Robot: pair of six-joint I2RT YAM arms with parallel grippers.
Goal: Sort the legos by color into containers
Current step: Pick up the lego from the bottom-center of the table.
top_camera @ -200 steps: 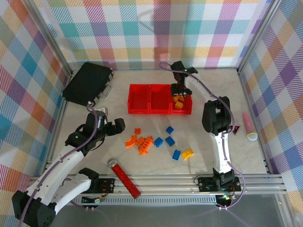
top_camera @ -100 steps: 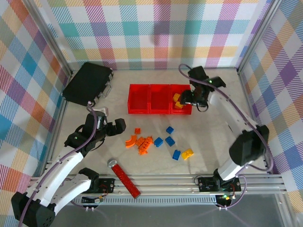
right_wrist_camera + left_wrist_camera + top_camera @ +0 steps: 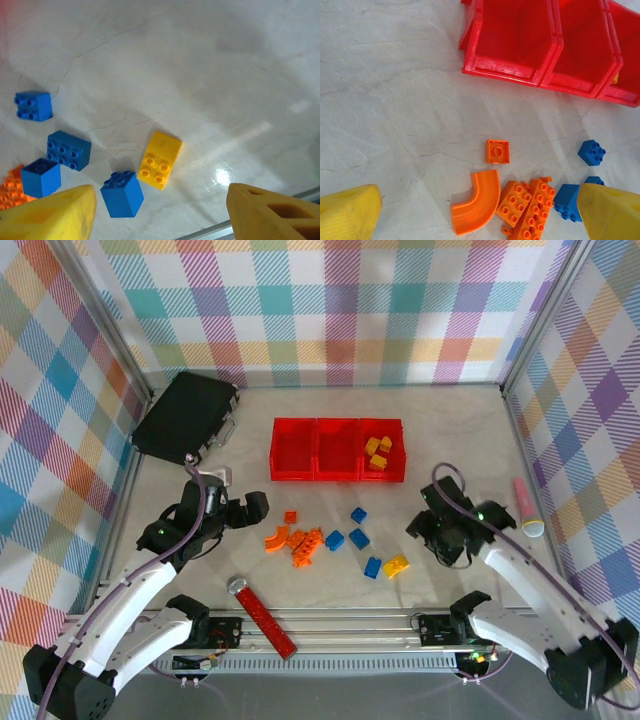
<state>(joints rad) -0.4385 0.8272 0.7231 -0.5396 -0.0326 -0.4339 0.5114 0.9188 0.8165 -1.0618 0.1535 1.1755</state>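
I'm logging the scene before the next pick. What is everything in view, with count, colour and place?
containers: three, bright red, joined in a row, back centre of the table
binned bricks: about three, yellow, in the right container
blue bricks: four, blue, loose in front of the containers
yellow brick: one, yellow, beside the nearest blue brick
orange bricks: at least four, orange, one curved, left of the blue bricks
case: one, black, back left
studded bar: one, red with a silver end, near edge
cylinder: one, pink with a yellow tip, right side
left gripper: one, open, left of the orange bricks
right gripper: one, open, right of the yellow brick
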